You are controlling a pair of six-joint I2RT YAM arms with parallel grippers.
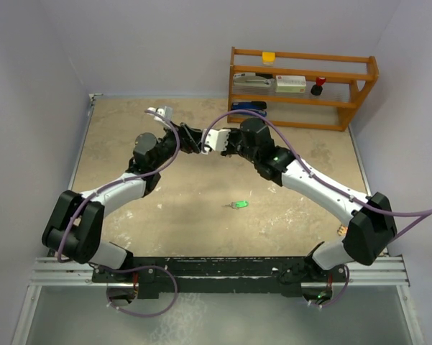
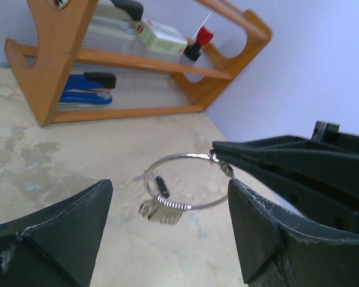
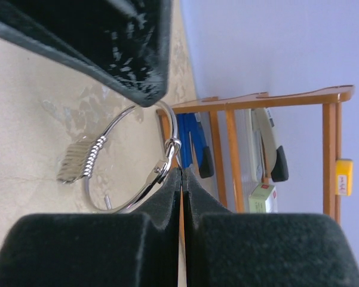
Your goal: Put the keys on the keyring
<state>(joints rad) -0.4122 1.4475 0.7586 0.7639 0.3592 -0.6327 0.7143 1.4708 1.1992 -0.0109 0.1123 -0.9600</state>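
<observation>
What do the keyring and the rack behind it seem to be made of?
The keyring looks like polished steel: silver, with bright reflections. The rack seems varnished wood: orange-brown, slight sheen.

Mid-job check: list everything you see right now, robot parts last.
keyring: one, silver, small silver keys on it, held above table by right gripper
green key: one, green, loose on table centre
rack: one, orange wood, far right corner
stapler: one, blue, rack's bottom shelf
box: one, white, rack's middle shelf
yellow item: one, yellow, rack top
table: one, beige
left gripper: one, black, open, by keyring
right gripper: one, black, shut on keyring
</observation>
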